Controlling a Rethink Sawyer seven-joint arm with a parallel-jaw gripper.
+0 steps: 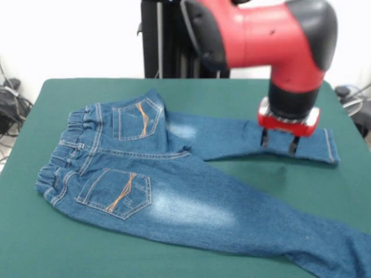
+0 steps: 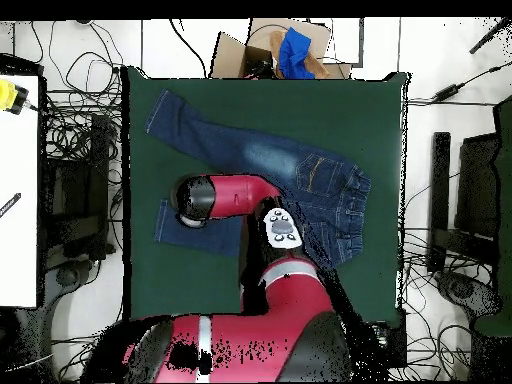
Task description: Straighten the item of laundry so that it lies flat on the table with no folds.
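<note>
A small pair of blue denim jeans (image 1: 174, 191) lies back-side up on the dark green table (image 1: 243, 92), its gathered elastic waistband (image 1: 69, 152) toward the left edge in the front view. The two back pockets (image 1: 116, 191) show orange stitching, and pale faded patches mark the seat and upper legs. The legs splay apart in a V. One runs toward the table's right edge, in the far half of the cloth, and ends in a hemmed cuff (image 1: 329, 145) short of that edge; the other stretches toward the near right corner and runs out of the frame. Bare green cloth shows between them.

The red and black arm (image 1: 272, 35) reaches down over the farther leg, and its gripper (image 1: 279, 143) stands near the cuff. The two dark fingers (image 1: 264, 139) are spread apart, their tips at the denim; whether they press on it cannot be told.

In the overhead view the arm's bulk covers much of that leg, with only its cuff end (image 2: 185, 228) showing near the table's left edge, while the other leg (image 2: 215, 135) runs out toward the far left corner. A cardboard box (image 2: 240, 55) holding something blue sits beyond the table's far edge.
</note>
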